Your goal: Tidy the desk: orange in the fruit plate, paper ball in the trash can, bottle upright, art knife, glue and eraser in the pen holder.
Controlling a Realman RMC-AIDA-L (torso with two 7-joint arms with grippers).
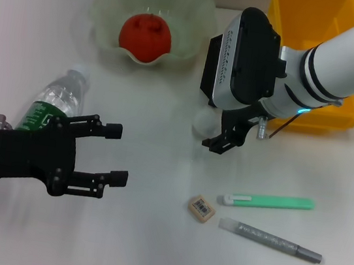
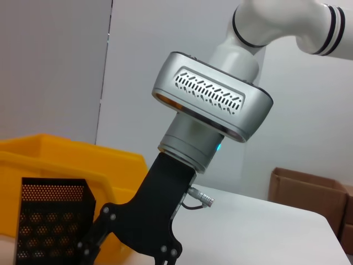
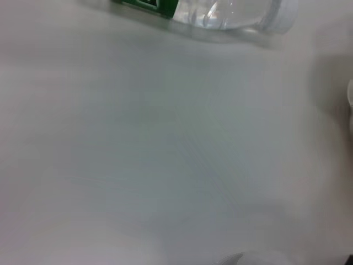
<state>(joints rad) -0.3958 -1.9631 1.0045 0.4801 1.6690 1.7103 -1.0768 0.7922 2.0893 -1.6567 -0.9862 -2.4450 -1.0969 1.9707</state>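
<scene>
Your right gripper point(image 1: 219, 138) is hanging over the paper ball point(image 1: 203, 123) beside the trash can point(image 1: 322, 34); its jaws are standing partly open. Your left gripper point(image 1: 113, 153) is sitting spread apart by the bottle point(image 1: 52, 105), which is lying flat. The orange point(image 1: 145, 36) is sitting in the fruit plate point(image 1: 200, 17)

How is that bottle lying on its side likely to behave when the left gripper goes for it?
The bottle lies on its side on the table, so its round body will probably roll if nudged from the side. The clear smooth plastic may slip or dent under a hard squeeze. The open left gripper sits just beside it; gripping across the green label seems safest.
</scene>
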